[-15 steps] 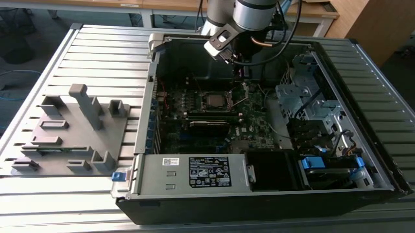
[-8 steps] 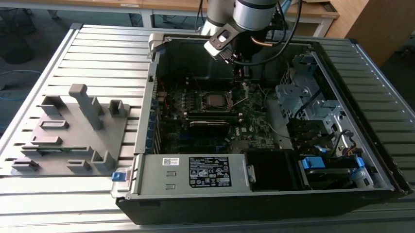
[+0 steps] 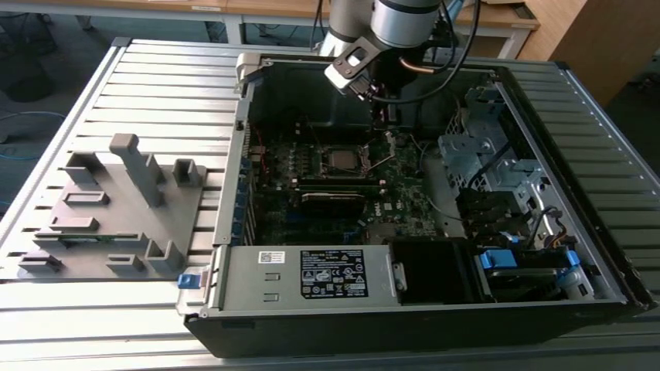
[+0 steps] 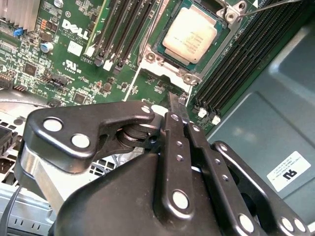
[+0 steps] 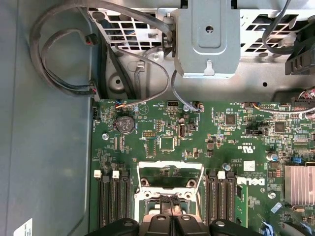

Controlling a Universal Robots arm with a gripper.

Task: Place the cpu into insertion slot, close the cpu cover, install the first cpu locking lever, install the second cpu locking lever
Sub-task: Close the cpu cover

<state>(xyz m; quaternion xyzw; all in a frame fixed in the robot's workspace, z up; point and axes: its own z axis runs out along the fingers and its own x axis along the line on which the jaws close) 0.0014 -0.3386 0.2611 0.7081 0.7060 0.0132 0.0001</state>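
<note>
Ribbed metal counter (image 3: 83, 100) with an open PC case (image 3: 413, 332) lying on it, board facing up. The cpu (image 4: 189, 34) is sitting flat in the insertion slot (image 4: 153, 46), just past the fingertips in the second wrist view. The gripper (image 4: 177, 110) has its fingers (image 4: 172, 147) pressed together, with no gap I can see and nothing obviously between them.

On the other side of the tips, right beside them in the first wrist view, is the cpu cover (image 5: 172, 165). Green board shows through its window, so I'd say it's flipped open rather than down over the chip. Can't tell if the tips actually touch it.

Handling-wise, the chip is light and stiff, but I'd treat it as delicate and hold it by the edges only, given the socket contacts underneath. The cover is thin sheet metal on a hinge. It looks light and rigid enough to push at its free edge, though probably slippery against a smooth fingertip. The locking lever (image 4: 266, 6) beyond the chip looks like springy wire.

It's a tight spot. Memory slots (image 5: 219, 196) flank the fingers on both sides, and some hold memory sticks (image 4: 123, 29). Loose cables (image 5: 59, 44) and a drive cage (image 5: 206, 39) sit well beyond the cover, and there's a finned heatsink (image 5: 299, 184) off to one side.
</note>
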